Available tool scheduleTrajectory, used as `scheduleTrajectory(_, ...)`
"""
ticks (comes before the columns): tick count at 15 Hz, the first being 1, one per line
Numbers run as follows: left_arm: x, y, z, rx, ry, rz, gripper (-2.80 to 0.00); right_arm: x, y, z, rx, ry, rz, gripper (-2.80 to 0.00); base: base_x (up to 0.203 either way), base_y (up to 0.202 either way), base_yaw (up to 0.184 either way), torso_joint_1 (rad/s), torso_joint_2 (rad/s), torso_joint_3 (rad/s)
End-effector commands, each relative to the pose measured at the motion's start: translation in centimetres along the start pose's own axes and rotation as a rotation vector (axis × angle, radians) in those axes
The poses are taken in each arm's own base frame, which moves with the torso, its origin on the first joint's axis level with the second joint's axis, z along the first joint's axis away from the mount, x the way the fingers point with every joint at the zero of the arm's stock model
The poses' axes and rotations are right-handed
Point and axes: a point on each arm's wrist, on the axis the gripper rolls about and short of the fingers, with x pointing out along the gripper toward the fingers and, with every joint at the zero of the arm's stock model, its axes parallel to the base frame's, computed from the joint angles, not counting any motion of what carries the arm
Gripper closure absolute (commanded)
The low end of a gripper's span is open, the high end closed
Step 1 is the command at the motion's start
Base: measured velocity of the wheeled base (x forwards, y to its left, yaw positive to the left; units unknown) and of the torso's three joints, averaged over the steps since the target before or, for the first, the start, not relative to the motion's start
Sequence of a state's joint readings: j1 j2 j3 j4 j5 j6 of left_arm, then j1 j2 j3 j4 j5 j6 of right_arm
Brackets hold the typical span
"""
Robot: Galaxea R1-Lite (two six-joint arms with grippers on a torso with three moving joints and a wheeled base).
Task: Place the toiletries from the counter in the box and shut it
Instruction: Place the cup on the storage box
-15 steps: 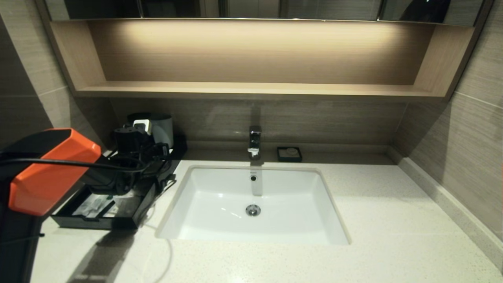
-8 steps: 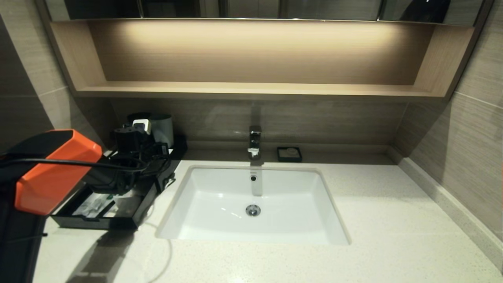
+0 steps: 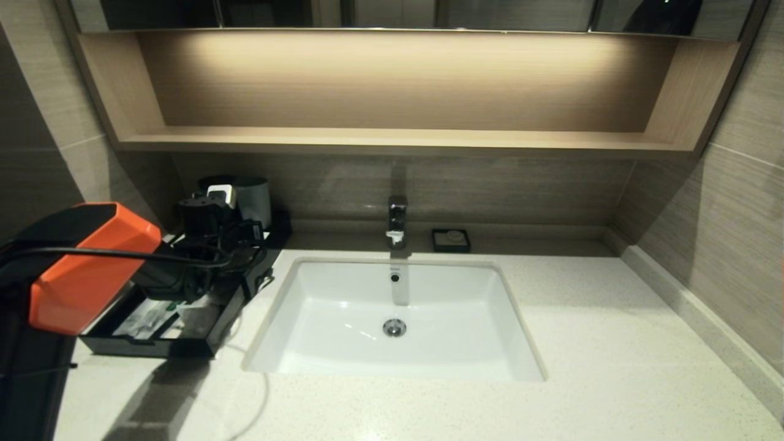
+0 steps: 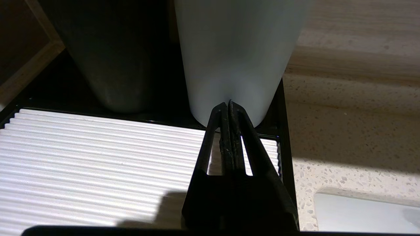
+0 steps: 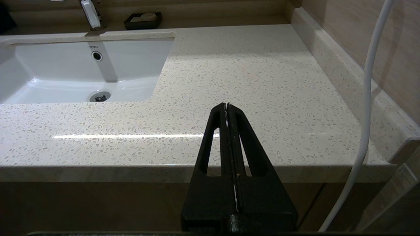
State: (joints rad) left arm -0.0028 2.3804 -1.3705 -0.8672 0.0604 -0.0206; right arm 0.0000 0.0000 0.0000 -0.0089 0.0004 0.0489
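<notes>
A lit wooden shelf niche [image 3: 392, 138] runs beneath mirrors [image 3: 392, 12], flanked by beige tiled walls [image 3: 741, 202].

Clear-wrapped toiletries [image 3: 147, 318] lie in black box's [image 3: 211, 334] open drawer.

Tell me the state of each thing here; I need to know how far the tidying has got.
Box: drawer pulled out, not yet closed.
Toiletries: lying inside the open drawer.
Left gripper: shut, empty, over the box's ribbed white panel, tip near a white cup.
Right gripper: shut, empty, parked at the counter's front edge.
Sink: empty, dry.
Tap: off.
</notes>
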Motion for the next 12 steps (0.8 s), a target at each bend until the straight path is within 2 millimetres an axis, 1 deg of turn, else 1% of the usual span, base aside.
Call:
scheduleTrajectory(1,0.26,-0.03,-0.05,-0.001,-0.006,0.000,0.00,0.00,0.00,0.00,0.000,0.000,0.001,0.00,0.000,0.000,0.000,0.000,0.00,0.000)
scheduleTrajectory(7,0.82,0.17,-0.42,0.000,-0.009,0.005,0.00,0.00,0.00,0.00,0.000,0.000,0.001,0.00,0.000,0.000,0.000,0.000,0.00,0.000)
scheduleTrajectory(12,1.07,0.15,-0.16,-0.001,-0.021,0.005,0.00,0.00,0.00,0.00,0.000,0.000,0.001,0.00,0.000,0.000,0.000,0.000,0.00,0.000)
